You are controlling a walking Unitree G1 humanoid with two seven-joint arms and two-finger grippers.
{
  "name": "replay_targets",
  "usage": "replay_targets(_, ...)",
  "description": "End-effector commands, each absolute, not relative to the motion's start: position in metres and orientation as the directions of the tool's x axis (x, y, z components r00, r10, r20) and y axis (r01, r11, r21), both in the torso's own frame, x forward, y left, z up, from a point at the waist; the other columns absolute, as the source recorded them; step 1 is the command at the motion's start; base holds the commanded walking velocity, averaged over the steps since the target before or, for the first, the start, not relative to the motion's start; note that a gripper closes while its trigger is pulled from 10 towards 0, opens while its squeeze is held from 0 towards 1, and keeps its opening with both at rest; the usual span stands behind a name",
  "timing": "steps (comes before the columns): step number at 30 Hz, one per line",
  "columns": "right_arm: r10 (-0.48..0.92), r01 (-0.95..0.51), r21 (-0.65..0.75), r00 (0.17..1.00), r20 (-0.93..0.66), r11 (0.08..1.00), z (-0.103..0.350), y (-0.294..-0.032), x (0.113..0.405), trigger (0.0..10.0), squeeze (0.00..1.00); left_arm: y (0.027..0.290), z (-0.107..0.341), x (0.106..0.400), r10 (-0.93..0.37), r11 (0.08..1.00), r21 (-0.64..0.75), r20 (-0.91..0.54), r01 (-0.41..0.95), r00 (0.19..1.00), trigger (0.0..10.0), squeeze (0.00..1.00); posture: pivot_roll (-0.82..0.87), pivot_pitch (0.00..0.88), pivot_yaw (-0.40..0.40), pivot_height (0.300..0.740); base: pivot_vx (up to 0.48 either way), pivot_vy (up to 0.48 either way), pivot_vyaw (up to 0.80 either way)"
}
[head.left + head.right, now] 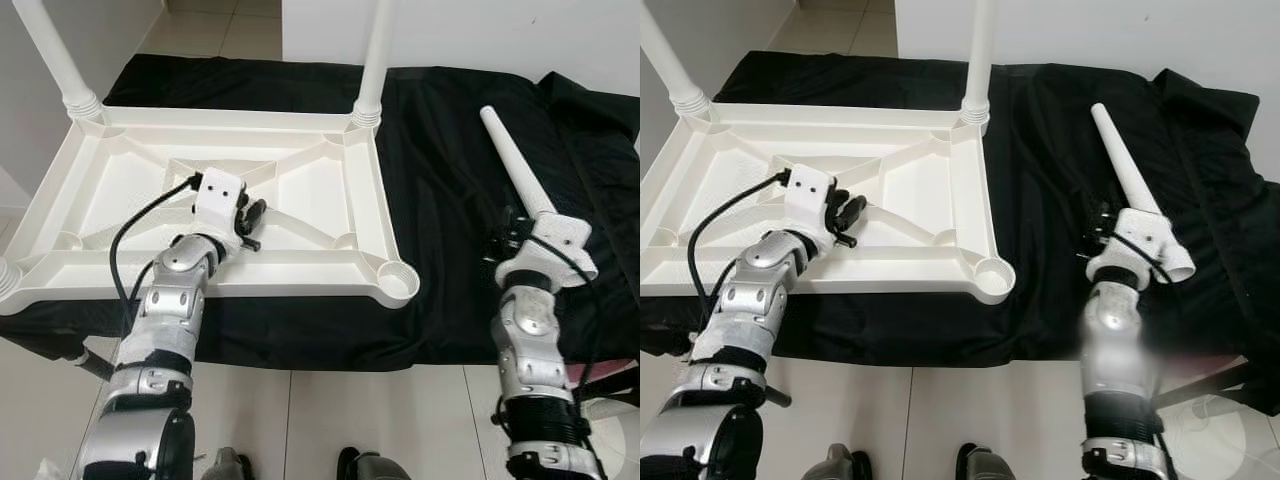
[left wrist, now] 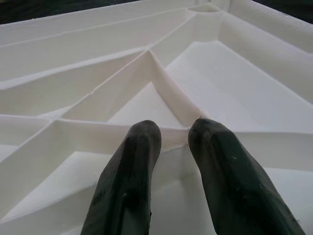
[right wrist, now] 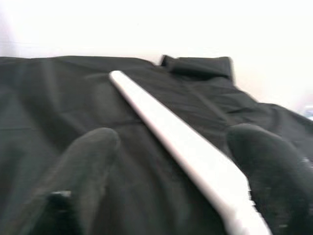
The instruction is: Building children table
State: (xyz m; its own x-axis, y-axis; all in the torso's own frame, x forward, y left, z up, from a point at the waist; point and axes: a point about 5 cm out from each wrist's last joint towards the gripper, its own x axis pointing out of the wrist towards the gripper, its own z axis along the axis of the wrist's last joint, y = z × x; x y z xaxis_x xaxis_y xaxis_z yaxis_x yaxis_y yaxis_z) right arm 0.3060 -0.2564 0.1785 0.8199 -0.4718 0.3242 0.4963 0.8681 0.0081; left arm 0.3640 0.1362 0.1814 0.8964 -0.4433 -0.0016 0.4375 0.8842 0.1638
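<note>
1. I see the white children's table (image 1: 300, 190) lying upside down on the black cloth (image 1: 440, 150), over the cloth's left half, with two legs already standing up at its far corners.
2. My left pincer (image 1: 250, 222) sits inside the upturned table, over the crossing ribs near its middle; its fingers (image 2: 129, 166) are slightly parted, tips just at a rib, clamping nothing.
3. The near right corner socket (image 1: 398, 280) of the table is empty.
4. The loose table leg (image 1: 515, 165) lies on the cloth's right half, thin end toward the far edge.
5. My right pincer (image 3: 181, 161) is at the leg's thick near end, fingers spread wide on either side of it, not pressed against it.
</note>
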Motion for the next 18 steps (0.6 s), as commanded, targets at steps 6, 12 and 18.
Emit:
replay_targets(6, -0.575, 0.542, 0.192, 0.768, 0.282, 0.818, 0.161, -0.269, 0.290, 10.0, 0.00, 0.134, 0.179, 0.364, -0.348, 0.922, 0.179, 0.000, 0.342, 0.937, 10.0, 0.00, -0.04, 0.122, -0.014, 0.740, 0.000, 0.000, 0.00)
replay_targets(12, -0.628, 0.547, 0.326, 0.736, 0.251, 0.771, 0.151, -0.263, 0.280, 10.0, 0.00, 0.137, 0.180, 0.366, -0.327, 0.933, 0.158, -0.001, 0.323, 0.945, 10.0, 0.00, -0.04, 0.118, -0.014, 0.740, 0.000, 0.000, 0.00)
replay_targets(18, -0.677, 0.582, 0.400, 0.721, 0.147, 0.708, 0.131, -0.267, 0.275, 10.0, 0.00, 0.129, 0.190, 0.362, -0.399, 0.913, 0.097, 0.015, 0.395, 0.917, 10.0, 0.00, -0.03, 0.117, -0.015, 0.740, 0.000, 0.000, 0.00)
